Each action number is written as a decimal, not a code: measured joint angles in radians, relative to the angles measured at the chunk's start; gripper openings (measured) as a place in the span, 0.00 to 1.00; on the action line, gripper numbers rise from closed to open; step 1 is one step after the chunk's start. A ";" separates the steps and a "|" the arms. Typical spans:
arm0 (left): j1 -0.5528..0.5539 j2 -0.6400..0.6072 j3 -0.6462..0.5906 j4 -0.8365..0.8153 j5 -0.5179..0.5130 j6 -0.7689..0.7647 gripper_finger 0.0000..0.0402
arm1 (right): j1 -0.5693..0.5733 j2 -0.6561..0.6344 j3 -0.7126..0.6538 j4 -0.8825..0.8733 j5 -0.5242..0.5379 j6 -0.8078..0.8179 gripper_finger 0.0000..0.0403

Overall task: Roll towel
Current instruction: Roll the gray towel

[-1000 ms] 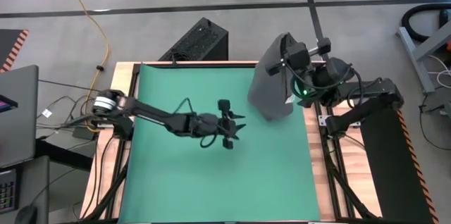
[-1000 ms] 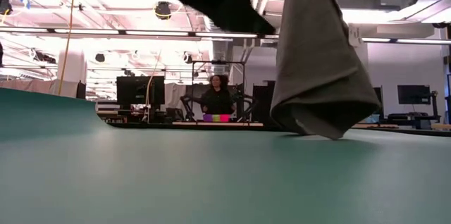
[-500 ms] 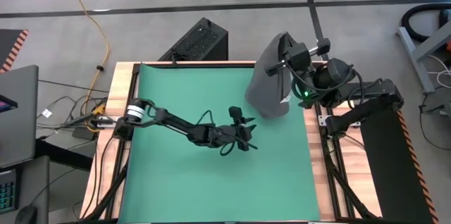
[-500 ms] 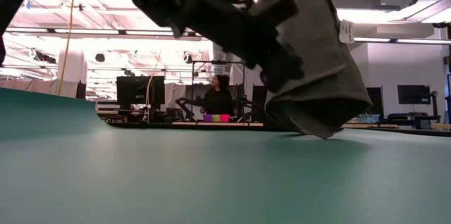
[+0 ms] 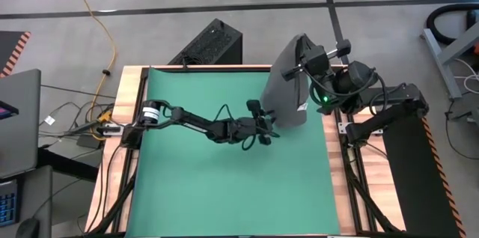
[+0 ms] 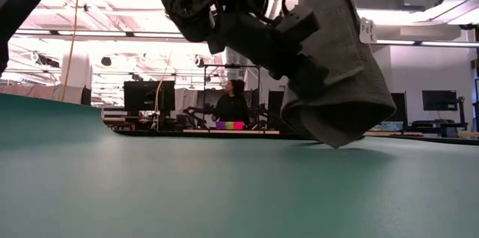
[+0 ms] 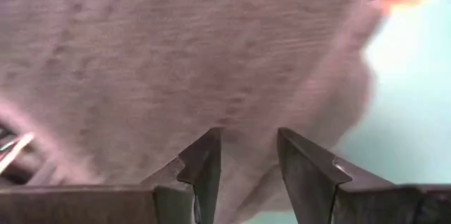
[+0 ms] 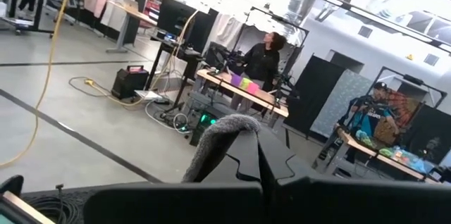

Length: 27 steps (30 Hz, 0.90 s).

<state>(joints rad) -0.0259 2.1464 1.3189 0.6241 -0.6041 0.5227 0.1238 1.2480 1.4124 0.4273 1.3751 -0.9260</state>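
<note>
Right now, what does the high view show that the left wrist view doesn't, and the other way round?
Only the high view shows the right gripper holding the towel up by its top edge above the green mat, with the left arm reaching across. Only the left wrist view shows close up the left gripper open, right at the cloth. Both show the grey towel and mat.

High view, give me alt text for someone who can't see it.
From above, the right gripper holds a dark grey towel hanging over the far right part of a green mat. The left gripper reaches across the mat, fingers open, right at the towel's lower edge.
</note>
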 joint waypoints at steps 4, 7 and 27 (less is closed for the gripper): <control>-0.010 0.000 0.000 -0.018 0.006 0.027 0.32 | 0.000 0.000 0.000 0.000 -0.013 -0.002 0.00; -0.015 0.000 0.000 -0.023 0.007 0.047 0.32 | -0.002 0.000 0.000 0.000 -0.019 -0.002 0.00; 0.034 0.048 0.000 0.011 -0.058 0.130 0.32 | 0.020 -0.001 0.000 0.054 -0.140 0.061 0.00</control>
<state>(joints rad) 0.0083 2.1947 1.3194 0.6354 -0.6626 0.6527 0.1436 1.2472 1.4128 0.4816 1.2350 -0.8646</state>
